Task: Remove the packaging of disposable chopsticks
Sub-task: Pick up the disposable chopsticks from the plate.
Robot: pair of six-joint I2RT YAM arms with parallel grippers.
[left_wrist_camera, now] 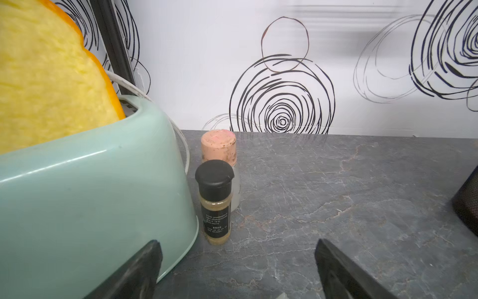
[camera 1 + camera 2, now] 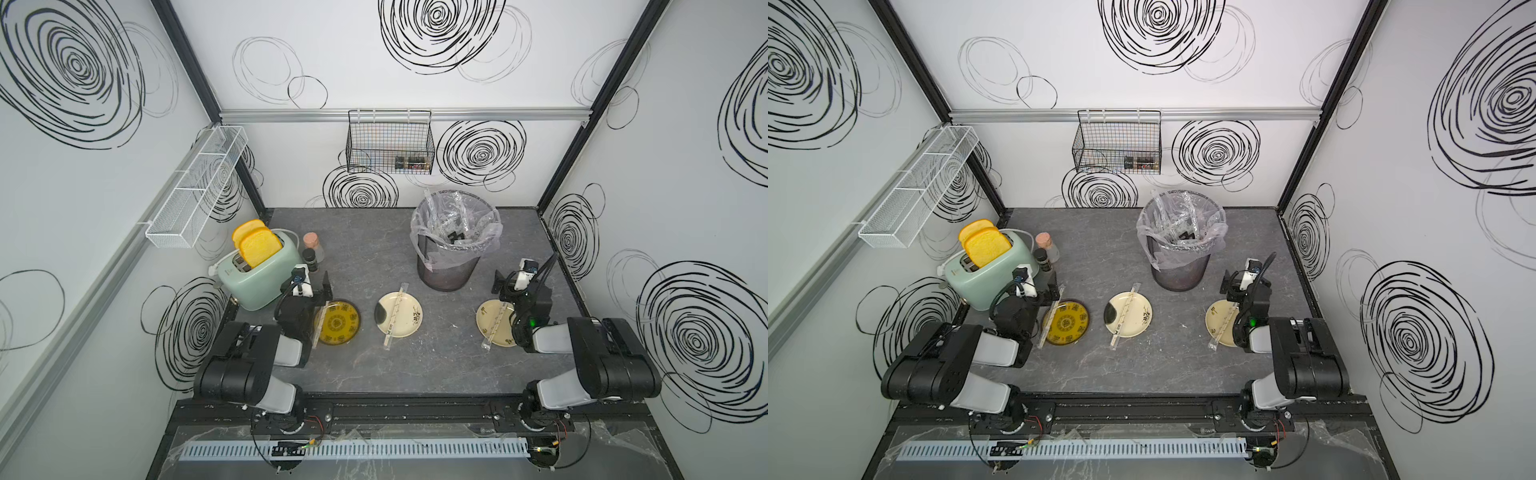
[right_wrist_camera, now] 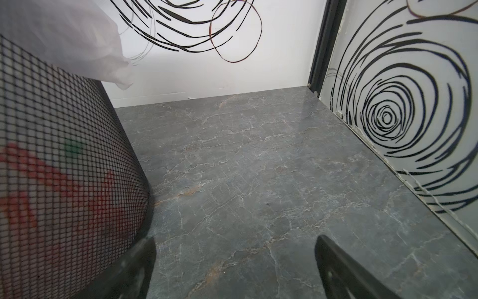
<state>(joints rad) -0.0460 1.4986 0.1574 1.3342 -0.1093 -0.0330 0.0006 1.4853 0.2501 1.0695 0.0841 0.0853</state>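
Note:
Three pairs of disposable chopsticks lie in their clear packaging, one across each plate. In both top views the middle pair crosses the cream plate. The left pair lies on the yellow-brown plate, partly under my left arm. The right pair lies on the cream plate beside my right arm. My left gripper is open and empty, hovering beyond the yellow plate near the toaster. My right gripper is open and empty, just right of the bin.
A black mesh bin with a clear liner holds crumpled plastic at the back centre. A mint toaster with bread, a black-capped spice bottle and a cork-topped jar stand at the left. Walls close in on both sides.

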